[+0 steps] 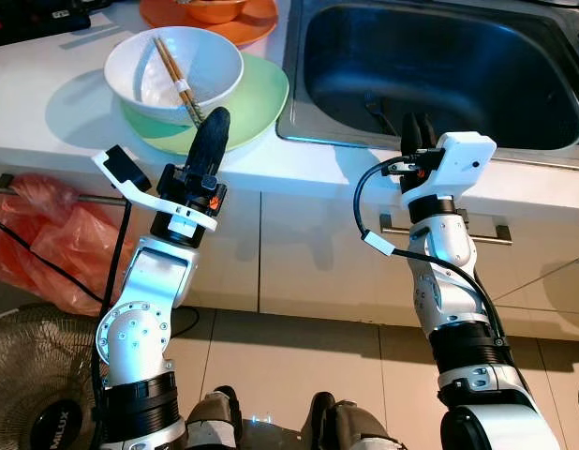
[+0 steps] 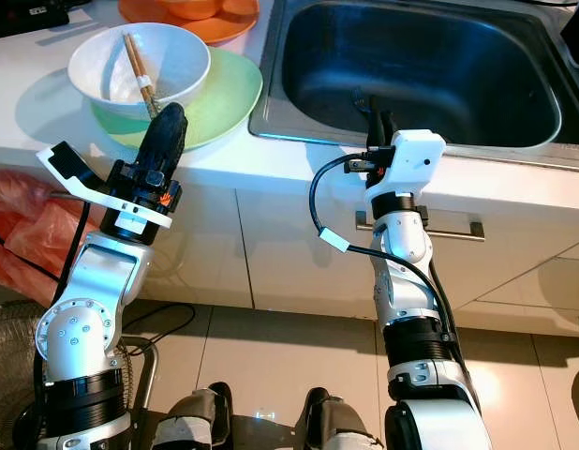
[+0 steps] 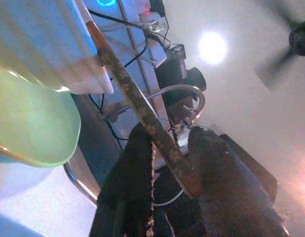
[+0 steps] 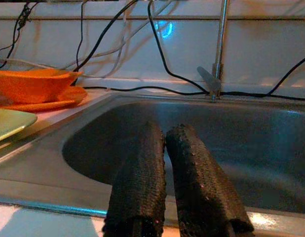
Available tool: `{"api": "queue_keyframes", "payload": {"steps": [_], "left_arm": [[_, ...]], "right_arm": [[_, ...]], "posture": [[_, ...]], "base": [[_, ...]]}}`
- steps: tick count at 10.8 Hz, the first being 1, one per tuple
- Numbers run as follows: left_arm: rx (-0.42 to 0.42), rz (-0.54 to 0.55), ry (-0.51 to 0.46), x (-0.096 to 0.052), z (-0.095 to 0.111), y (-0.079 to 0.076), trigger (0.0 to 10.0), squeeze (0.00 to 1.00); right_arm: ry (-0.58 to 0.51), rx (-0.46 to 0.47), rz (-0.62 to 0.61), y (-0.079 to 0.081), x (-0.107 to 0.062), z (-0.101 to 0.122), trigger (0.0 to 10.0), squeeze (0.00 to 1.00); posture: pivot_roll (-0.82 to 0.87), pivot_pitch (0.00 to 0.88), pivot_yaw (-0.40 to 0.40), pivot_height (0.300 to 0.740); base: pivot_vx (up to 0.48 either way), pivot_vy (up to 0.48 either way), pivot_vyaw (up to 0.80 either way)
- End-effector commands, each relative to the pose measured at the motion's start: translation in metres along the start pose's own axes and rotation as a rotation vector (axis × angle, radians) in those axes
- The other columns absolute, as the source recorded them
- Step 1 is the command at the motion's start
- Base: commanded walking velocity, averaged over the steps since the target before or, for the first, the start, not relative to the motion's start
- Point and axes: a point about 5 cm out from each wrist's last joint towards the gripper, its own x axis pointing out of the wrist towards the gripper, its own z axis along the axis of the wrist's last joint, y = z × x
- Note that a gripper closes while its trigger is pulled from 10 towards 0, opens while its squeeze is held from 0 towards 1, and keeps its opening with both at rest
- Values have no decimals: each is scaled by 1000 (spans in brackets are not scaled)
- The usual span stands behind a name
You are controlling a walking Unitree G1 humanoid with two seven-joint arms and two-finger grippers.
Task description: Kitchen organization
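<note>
Now the left gripper [image 1: 213, 127] pinches the near ends of the 2 chopsticks [image 1: 172, 75], whose long axis slants away into the white bowl [image 1: 140, 66] on the green plate [image 1: 257, 98], while the right gripper [image 1: 418, 129], fingers together and empty, waits at the sink [image 1: 439, 66] rim

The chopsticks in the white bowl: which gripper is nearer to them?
Left. The left gripper is at the chopsticks' lower end, fingers around them; the right gripper hovers at the sink's front rim.

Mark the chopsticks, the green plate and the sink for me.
chopsticks [image 1: 170, 66], left eye view, mid-shaft inside the bowl
green plate [image 1: 257, 98], left eye view, bare rim right of the bowl
sink [image 1: 439, 70], left eye view, bare basin floor
</note>
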Motion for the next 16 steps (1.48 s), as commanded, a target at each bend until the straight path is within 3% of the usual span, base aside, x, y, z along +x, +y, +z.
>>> {"api": "queue_keyframes", "payload": {"steps": [1,7,9,10,11,14,16], "left_arm": [[4,-12,8,-1,-3,-3,0,0],[28,0,19,-1,-6,-3,0,0],[127,12,76,2,-9,-3,0,0],[241,28,118,7,-10,-3,0,0],[403,18,170,15,-9,-7,10000,0],[795,4,188,38,0,-21,10000,0],[825,-46,184,46,-6,-34,10000,0]], "right_arm": [[15,-1,-2,-2,-1,-3,10000,0],[25,0,4,-1,-2,-4,10000,0],[28,0,1,-1,-2,-5,10000,0],[29,-1,1,0,-2,-5,10000,0],[30,-2,-2,0,-2,-5,10000,0],[28,-4,-10,-2,-2,-5,10000,0],[26,-6,-14,-4,-1,-5,10000,0]], "posture": [[153,214,-58,740],[157,221,-59,740],[156,223,-57,740],[157,222,-56,740],[156,221,-56,740],[156,215,-51,740],[153,215,-50,740]], "base": [[0,0,0],[0,0,0],[0,0,0],[0,0,0],[0,0,0],[0,0,0],[0,0,0]]}}
